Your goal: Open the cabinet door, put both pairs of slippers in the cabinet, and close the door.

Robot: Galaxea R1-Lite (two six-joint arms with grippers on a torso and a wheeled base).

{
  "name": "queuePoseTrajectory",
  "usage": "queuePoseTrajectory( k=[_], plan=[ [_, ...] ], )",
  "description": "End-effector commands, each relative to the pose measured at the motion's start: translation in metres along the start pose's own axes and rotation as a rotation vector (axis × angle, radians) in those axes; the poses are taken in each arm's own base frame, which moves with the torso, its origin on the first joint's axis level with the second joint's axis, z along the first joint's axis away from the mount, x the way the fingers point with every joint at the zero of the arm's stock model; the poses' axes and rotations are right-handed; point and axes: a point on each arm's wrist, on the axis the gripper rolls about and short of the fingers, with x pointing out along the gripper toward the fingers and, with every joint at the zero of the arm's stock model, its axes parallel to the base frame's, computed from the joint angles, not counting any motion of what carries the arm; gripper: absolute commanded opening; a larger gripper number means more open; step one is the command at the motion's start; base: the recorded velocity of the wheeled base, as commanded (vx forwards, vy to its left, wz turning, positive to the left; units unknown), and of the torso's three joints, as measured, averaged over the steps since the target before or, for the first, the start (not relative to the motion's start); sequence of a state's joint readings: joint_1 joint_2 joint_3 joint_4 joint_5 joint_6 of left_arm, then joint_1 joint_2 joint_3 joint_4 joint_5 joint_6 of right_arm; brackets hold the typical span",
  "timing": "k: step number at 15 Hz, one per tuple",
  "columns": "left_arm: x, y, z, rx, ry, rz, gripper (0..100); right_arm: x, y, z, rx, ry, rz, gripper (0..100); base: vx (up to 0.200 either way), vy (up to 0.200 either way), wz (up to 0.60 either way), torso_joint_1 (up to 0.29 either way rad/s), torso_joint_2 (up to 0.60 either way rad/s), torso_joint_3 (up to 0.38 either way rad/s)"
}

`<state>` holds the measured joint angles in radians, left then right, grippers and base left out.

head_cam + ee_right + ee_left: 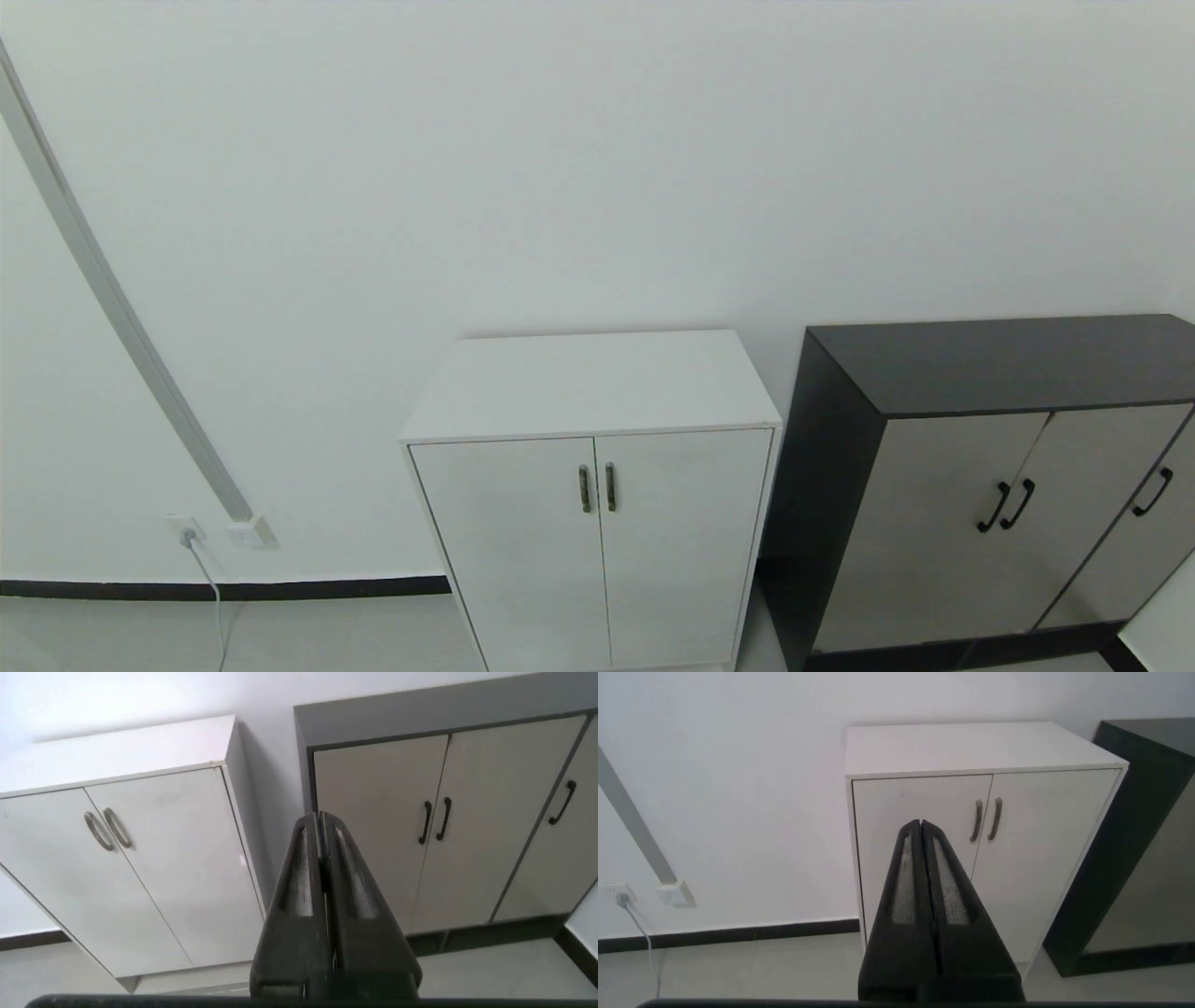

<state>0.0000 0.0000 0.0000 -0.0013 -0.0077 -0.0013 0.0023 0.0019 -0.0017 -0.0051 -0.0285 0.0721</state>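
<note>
A white cabinet (597,523) with two shut doors and two metal handles (597,488) stands against the wall; it also appears as the white cabinet (990,831) in the left wrist view and the white cabinet (131,859) in the right wrist view. My left gripper (921,826) is shut, held well back from the cabinet's left door, with nothing in it. My right gripper (320,819) is shut too, away from the furniture, in line with the gap between the white cabinet and a dark one.
A black cabinet (990,485) with grey doors and black handles stands right of the white one. A wall socket with a plugged cable (191,539) and a slanted cable duct (112,299) are on the wall to the left. Grey floor lies in front.
</note>
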Motion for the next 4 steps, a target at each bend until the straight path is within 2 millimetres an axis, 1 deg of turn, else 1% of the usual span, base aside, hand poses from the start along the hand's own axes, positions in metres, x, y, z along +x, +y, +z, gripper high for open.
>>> queuePoseTrajectory(
  k=[1,4],
  plan=[
    [0.0,0.0,0.0,0.0,0.0,0.0,0,0.0,0.0,0.0001,0.0,-0.001,0.0,0,0.0,0.0,0.0,0.0,0.0,0.0],
    [0.0,0.0,0.0,0.0,0.0,0.0,0,0.0,0.0,-0.0001,-0.002,0.0,0.002,0,0.0,0.0,0.0,0.0,0.0,0.0]
  ],
)
